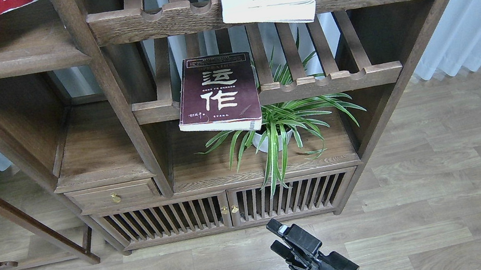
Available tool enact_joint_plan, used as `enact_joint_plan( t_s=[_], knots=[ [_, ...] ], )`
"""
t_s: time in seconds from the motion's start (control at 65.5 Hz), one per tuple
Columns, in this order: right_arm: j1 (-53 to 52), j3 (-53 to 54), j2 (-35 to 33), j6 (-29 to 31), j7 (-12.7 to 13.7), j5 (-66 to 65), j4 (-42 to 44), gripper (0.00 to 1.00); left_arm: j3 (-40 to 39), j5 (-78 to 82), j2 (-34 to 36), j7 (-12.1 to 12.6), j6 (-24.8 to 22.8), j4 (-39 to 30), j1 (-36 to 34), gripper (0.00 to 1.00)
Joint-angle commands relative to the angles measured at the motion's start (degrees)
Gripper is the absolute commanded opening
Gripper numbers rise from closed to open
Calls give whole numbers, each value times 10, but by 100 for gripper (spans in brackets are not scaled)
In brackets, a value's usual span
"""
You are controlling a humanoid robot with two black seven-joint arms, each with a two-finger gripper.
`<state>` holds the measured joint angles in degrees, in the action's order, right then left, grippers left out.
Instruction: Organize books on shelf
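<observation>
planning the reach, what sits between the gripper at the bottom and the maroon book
In the head view, the low cabinet's slatted doors and the potted plant lie between the right gripper and the maroon book.

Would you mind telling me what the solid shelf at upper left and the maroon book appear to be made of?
The solid shelf looks like dark-stained wood with a matte finish: visible grain, and pale scuffs along its rounded front edge. The maroon book appears to be a paperback: a thin, slightly glossy printed card cover with white characters and a pale page block showing at its lower edge, overhanging the slatted rack.
</observation>
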<state>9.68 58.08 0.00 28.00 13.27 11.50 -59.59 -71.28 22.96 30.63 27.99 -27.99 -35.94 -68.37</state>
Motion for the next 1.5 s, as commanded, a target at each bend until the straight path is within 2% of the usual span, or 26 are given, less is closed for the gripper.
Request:
enact_joint_plan(
  t_s=[0.0,0.351,0.504,0.656,0.824,0.9,1.252,1.48],
  knots=[
    [0,3,0,0,0,0,0,96,0,0,3,0,0,-4,3,38],
    [-1,11,0,0,0,0,5,96,-18,-35,38,0,0,-79,73,42],
    [-4,11,0,0,0,0,5,96,-20,-36,43,0,0,-84,90,42],
    [-4,12,0,0,0,0,5,96,-33,-36,41,0,0,-86,94,29],
    [-4,12,0,0,0,0,5,96,-40,-36,36,0,0,-85,92,9],
    [-4,15,0,0,-1,2,4,96,-45,-35,34,0,0,-85,90,6],
    [-20,11,0,0,0,14,4,96,-1,-25,44,0,0,-56,-19,6],
    [-35,10,0,0,0,34,4,96,65,-20,35,0,0,25,-83,6]
  ],
)
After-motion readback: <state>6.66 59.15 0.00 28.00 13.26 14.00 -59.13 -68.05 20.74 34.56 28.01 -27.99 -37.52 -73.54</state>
